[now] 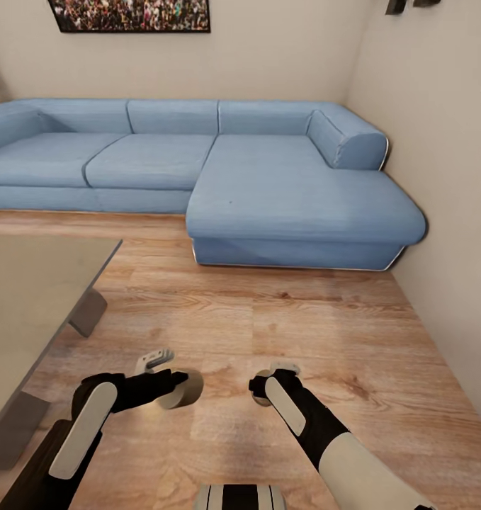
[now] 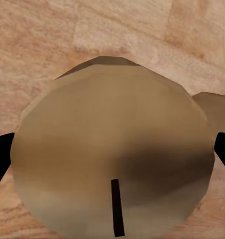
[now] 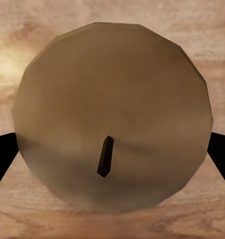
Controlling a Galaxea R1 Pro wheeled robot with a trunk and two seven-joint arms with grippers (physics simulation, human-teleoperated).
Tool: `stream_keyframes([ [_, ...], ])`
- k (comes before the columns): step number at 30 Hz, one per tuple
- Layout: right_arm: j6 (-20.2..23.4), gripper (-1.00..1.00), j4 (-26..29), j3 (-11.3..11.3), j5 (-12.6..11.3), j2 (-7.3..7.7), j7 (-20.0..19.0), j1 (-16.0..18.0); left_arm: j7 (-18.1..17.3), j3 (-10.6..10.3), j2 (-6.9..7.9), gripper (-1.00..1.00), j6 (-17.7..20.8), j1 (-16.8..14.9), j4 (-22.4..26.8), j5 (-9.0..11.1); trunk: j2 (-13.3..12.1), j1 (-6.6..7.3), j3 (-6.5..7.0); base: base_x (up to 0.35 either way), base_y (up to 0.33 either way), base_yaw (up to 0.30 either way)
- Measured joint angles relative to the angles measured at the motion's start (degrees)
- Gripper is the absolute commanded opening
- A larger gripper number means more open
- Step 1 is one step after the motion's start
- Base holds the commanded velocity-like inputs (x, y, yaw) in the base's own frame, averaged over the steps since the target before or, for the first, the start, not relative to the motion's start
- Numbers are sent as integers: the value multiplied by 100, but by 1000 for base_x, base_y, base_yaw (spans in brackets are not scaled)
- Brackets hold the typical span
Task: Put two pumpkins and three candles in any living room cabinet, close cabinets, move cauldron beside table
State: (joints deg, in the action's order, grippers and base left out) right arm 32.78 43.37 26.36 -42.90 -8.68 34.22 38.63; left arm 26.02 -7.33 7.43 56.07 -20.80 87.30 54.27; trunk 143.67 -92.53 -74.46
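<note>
**Two candles in hand, no cabinet in sight**

I am carrying a candle in each claw. In the left wrist view, the left candle has its flat tan top and dark wick facing the camera, with a dark finger at either edge; the left gripper is clenched on it. In the right wrist view, the right candle sits likewise between two dark fingers, so the right gripper is grasping it too.

In the head view both arms hang low at the bottom of the frame over the wooden floor. A blue sofa spans the upper half; a grey table sits at the left edge.

My judgement: both candles must yet be stowed, and I cannot tell the standing of the third candle, pumpkins, cabinet doors or cauldron.
</note>
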Motion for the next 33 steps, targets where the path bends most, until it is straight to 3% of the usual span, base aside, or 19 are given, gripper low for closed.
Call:
stream_keyframes([
  [8, 18, -100, 6, -8, -5, -5, 4, 0, 391, -5, -191, -100, 1, -7, 1, 28, -11, 18, 177, -93, 0, 15],
  [24, 181, -100, 5, -17, -3, -5, -7, 1, 427, -70, -196, -100, 2, 1, -7, 9, -32, 62, 623, -31, 0, 186],
  [33, 180, -100, 7, -18, -9, -5, -14, -1, 429, -90, -202, -100, 5, -1, -7, 7, -45, 81, 836, -282, 0, 32],
])
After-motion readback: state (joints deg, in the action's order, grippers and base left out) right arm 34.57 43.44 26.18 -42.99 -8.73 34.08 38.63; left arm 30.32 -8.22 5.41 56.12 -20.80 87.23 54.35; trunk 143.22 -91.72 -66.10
